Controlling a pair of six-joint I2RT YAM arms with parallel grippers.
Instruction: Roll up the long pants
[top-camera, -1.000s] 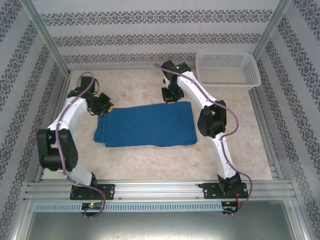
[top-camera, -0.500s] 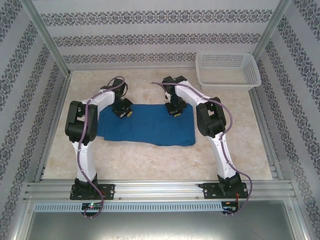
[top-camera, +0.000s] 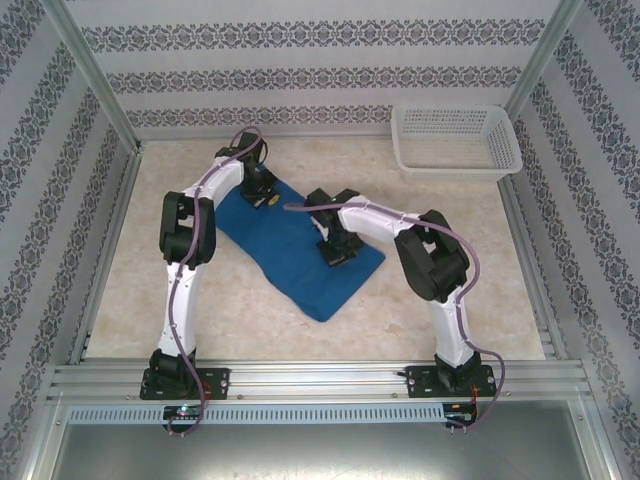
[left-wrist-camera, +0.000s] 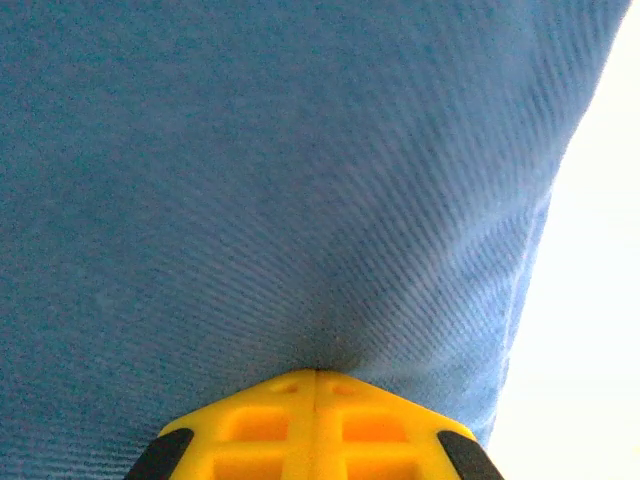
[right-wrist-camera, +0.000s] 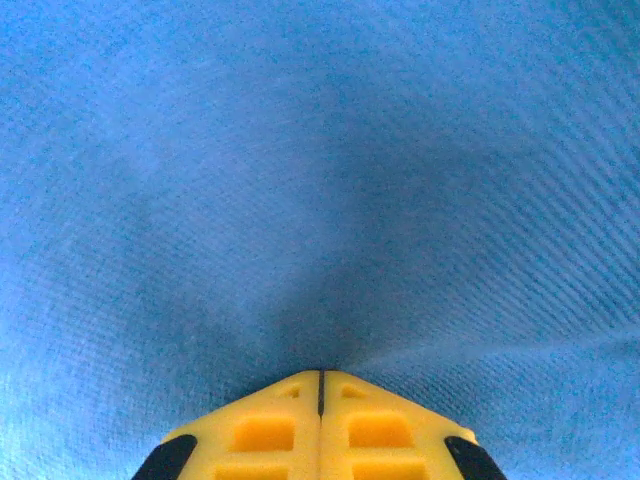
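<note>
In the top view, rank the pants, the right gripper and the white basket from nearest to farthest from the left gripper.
1. long pants, right under the left gripper, touching it.
2. right gripper, on the pants' right part.
3. white basket, far right corner.

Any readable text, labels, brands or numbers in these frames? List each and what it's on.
None readable.
The long pants: plain blue, with no tag or print in the top view or either wrist view.
The white basket: no label.
The wallpaper: ornamental pattern, not lettering.
</note>
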